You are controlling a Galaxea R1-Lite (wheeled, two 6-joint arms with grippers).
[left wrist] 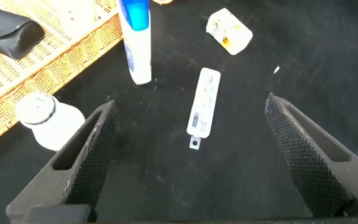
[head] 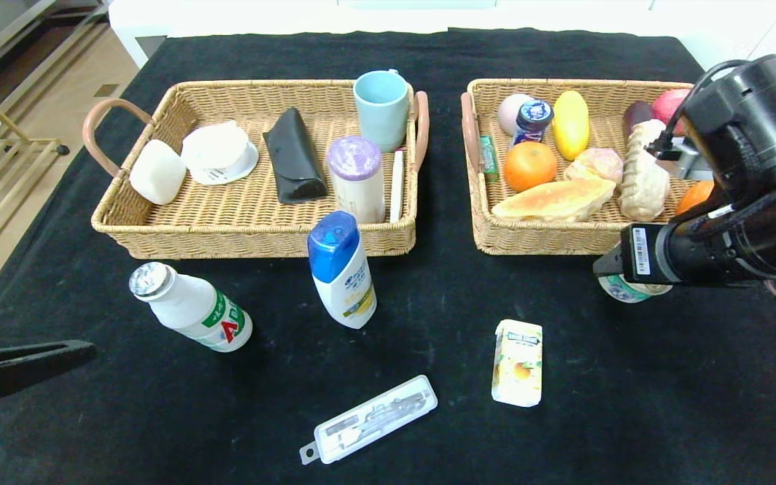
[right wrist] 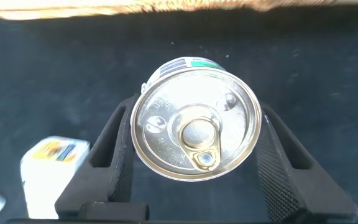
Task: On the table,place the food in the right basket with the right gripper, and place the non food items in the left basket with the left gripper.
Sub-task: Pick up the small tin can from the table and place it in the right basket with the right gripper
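**Tin can gripped in front of the right basket**

The tin can sits between the fingers of the right pincer, which is closed on its sides, just in front of the right basket over the black bench. On the bench lie the juice carton, the clear tool case, the shampoo bottle and the foil-capped bottle. The left pincer hangs wide apart and empty near the bench's left edge.
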